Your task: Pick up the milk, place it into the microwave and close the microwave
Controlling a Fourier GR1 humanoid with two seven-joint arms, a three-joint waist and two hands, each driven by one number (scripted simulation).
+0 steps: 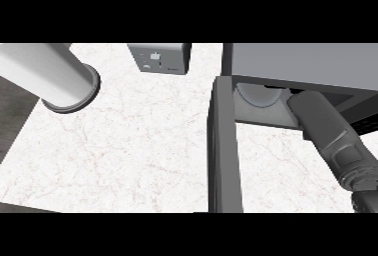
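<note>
The microwave (303,62) stands at the back right with its door (224,150) swung open towards me, edge-on. Inside, part of the glass turntable (258,95) shows. My right forearm (328,132) comes up from the lower right and reaches into the cavity. Its hand is hidden under the microwave's top. The milk shows nowhere in the head view. A white paper towel roll stands on the counter in the upper left corner. It stands on a dark-rimmed round base.
A small grey toaster (159,58) stands at the back of the white marble counter (125,150), left of the microwave. The counter's left edge runs down along a dark floor strip (15,115).
</note>
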